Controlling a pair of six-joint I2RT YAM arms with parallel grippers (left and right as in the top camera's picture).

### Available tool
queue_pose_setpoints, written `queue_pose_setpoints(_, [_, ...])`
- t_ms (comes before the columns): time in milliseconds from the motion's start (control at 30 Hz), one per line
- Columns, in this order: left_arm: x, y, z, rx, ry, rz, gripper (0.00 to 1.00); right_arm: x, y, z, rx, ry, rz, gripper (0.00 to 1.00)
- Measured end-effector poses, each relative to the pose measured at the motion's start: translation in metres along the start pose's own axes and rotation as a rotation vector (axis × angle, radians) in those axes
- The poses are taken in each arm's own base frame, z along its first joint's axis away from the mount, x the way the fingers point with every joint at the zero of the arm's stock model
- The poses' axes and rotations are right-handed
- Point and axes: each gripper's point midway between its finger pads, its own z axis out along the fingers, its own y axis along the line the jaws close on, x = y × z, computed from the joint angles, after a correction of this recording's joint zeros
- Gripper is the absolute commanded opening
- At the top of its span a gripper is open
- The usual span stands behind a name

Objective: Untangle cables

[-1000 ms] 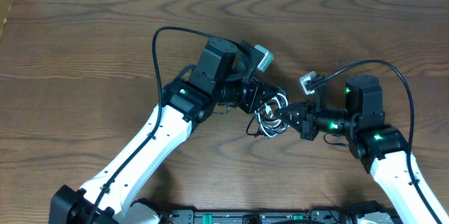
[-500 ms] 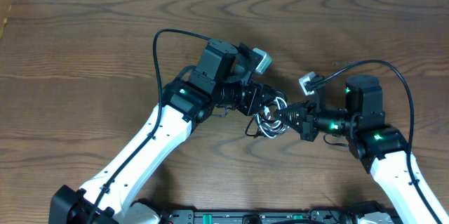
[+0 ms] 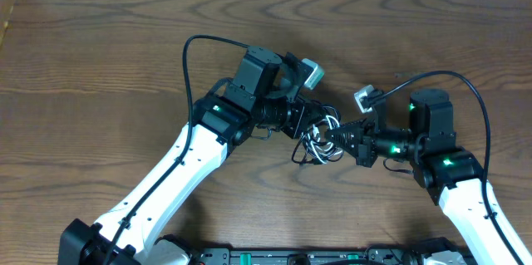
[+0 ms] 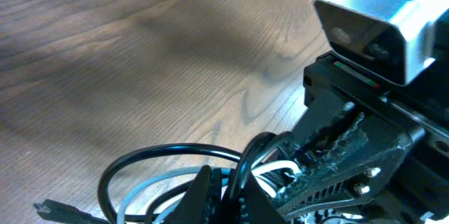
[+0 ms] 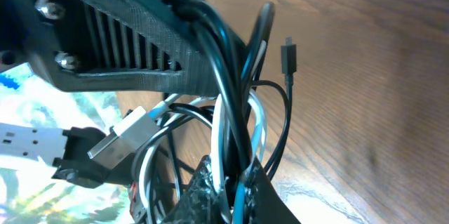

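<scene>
The left arm reaches in from the near left corner across the bare wooden surface (image 3: 100, 66), its thick black supply wire (image 3: 186, 66) arching well clear behind it. The left claw (image 3: 309, 122) is clenched on the cables (image 3: 320, 144), a small knot of black and white loops lying at mid-table, just right of that claw and touching it. From the left wrist, one black loop sweeps out to the left over the wood and ends in a small free plug (image 4: 52, 210).

The knot sits between the two claws, about equally near to each, so the coming pull likely runs along the line from one claw to the other. The loops spill mostly toward the near edge.

The right claw (image 3: 335, 138) meets the knot from the right and appears to pinch white and black strands at its tips, though the close view is crowded. A second plug (image 5: 288, 54) stands free above the strands. The claws are nearly touching, each crowding the other's room to work. The right arm's own wire (image 3: 465, 82) curves overhead, apart from the knot.
</scene>
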Motion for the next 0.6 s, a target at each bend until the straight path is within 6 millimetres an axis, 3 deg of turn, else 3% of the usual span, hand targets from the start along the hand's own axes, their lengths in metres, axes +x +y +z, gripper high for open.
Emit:
queue_pose_setpoints(100, [-0.002,0.0,0.0,0.001,-0.007,0.004,0.07,0.006,-0.009,0.0,0.053,0.017,0.023,0.19])
queue_pose_setpoints(233, [-0.005,0.007,-0.004,-0.009,-0.018,-0.008,0.07,0.027,-0.044,-0.007,0.258,0.071,0.124,0.23])
queue_pose_setpoints(300, [-0.007,0.012,-0.007,-0.02,-0.026,-0.019,0.07,0.04,-0.069,-0.017,0.419,0.095,0.199,0.32])
queue_pose_setpoints(433, [-0.009,0.022,-0.013,-0.04,-0.039,-0.04,0.07,0.056,-0.107,-0.043,0.702,0.103,0.301,0.33])
queue_pose_setpoints(600, [-0.008,0.026,-0.019,-0.049,-0.039,-0.055,0.07,0.054,-0.13,-0.065,0.891,0.041,0.358,0.35])
